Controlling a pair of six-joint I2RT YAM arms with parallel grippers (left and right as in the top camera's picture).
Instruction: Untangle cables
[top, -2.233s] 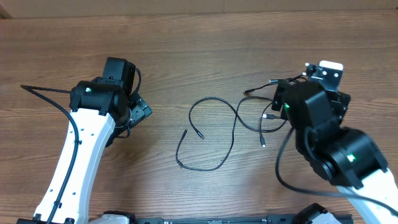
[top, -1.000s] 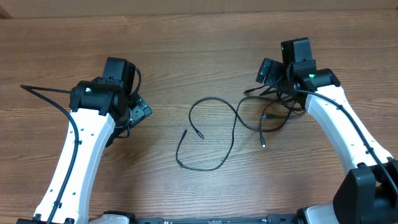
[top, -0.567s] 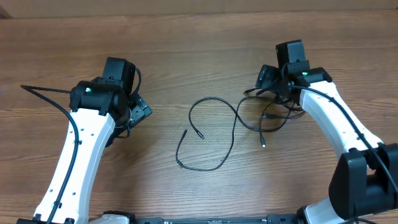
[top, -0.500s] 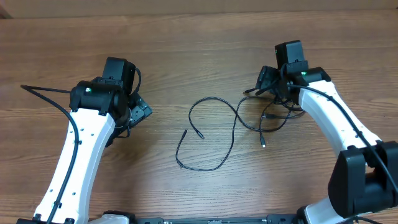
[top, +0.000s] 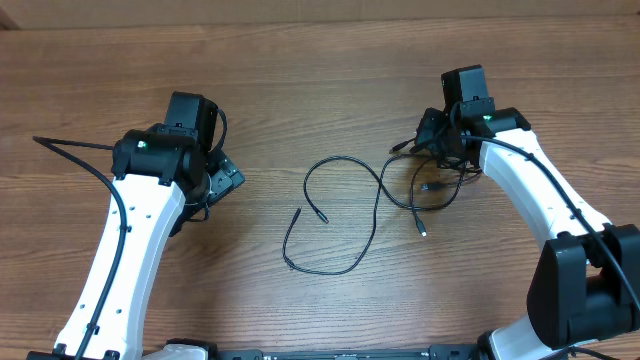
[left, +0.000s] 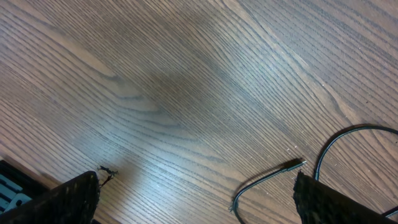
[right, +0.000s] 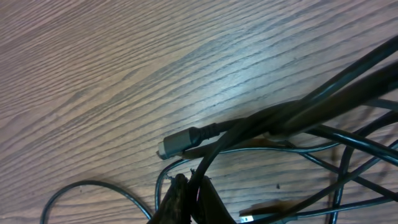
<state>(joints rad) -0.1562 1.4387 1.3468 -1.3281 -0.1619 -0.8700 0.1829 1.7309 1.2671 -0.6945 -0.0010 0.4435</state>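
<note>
Right claw low, clenched on the cables; left claw wide apart.

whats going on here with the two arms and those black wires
Two robot arms are untangling thin black cables on a wooden table. The right hand is shut on a strand of the tangled bunch at the right. The left hand is open and holds nothing, over bare wood. One loose cable lies looped in the middle.
</note>
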